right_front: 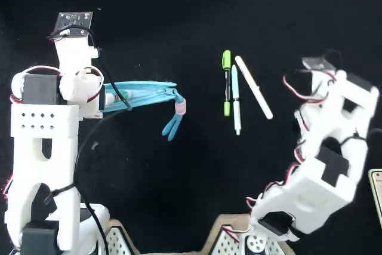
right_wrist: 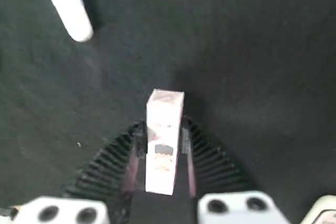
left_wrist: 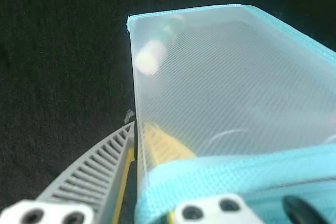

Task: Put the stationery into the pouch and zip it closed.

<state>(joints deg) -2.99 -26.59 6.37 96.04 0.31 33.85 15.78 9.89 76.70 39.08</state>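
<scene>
Where three pens (right_front: 235, 91) lie, the tabletop (right_front: 179, 171) is black.

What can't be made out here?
Zip of the pouch: open or closed unclear; edge-on in the high view, cut off in the left wrist view.
What the small white box in the right gripper is: print blurred.
Full white pen: cropped by the right wrist view's edge.

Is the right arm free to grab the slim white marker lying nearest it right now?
Probably not yet: the right gripper is shut on a small white box. The white marker lies unobstructed, though.
</scene>
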